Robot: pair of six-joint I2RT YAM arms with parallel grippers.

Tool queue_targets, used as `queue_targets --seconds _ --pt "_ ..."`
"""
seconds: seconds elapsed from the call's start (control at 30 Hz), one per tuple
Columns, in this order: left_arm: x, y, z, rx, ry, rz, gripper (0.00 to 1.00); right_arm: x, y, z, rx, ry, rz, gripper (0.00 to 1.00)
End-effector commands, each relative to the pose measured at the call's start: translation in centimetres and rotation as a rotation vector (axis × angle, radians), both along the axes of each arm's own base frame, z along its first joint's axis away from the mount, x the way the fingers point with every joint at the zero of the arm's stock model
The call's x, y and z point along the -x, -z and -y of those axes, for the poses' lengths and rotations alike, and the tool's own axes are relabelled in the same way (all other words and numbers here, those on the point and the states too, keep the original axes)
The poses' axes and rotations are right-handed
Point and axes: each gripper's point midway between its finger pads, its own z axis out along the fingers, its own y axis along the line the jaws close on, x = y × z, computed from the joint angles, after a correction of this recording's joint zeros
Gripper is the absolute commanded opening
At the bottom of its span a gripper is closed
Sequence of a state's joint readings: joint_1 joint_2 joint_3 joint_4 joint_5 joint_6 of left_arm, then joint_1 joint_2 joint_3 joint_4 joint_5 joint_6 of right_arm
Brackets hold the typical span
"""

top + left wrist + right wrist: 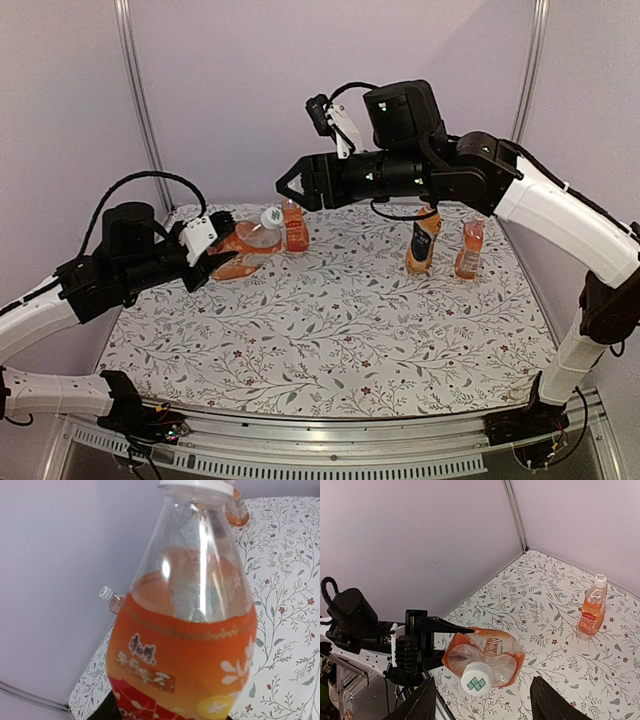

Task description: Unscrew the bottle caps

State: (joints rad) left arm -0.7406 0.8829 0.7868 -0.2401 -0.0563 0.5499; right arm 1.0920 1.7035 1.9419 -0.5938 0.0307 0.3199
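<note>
My left gripper (215, 255) is shut on the lower body of a clear bottle of orange drink (243, 250), holding it tilted above the back left of the table. Its white cap (271, 217) points up and to the right. The squeezed bottle (485, 652) and its green-marked cap (477, 678) show in the right wrist view. There my right gripper (482, 706) is open, with a dark finger on each side of the cap, touching nothing. The same bottle (185, 645) fills the left wrist view, its cap (197, 484) at the top edge.
A capped bottle (294, 228) stands just behind the held one. Two more bottles (424, 240) (470, 248) stand at the back right, partly under my right arm. The floral cloth (330, 330) covers the table. Purple walls close the back and sides.
</note>
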Motion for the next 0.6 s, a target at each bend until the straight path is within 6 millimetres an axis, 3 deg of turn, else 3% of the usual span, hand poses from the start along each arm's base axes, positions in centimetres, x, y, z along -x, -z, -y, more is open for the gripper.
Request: queue_targets --seconds 0.0,0.27,0.57 --pt "-0.1 -0.1 0.4 -0.023 0.003 0.049 0.18 -0.3 2.6 -1.2 0.050 0.020 -0.113 0.64" --pt "-0.1 -0.1 0.5 -0.018 0.005 0.048 0.19 -0.6 4.9 -2.2 0.092 0.024 -0.165 0.56" --pt "0.0 0.2 0.7 -0.023 0.012 0.047 0.19 0.6 5.3 -3.6 0.085 -0.057 -0.205 0.53"
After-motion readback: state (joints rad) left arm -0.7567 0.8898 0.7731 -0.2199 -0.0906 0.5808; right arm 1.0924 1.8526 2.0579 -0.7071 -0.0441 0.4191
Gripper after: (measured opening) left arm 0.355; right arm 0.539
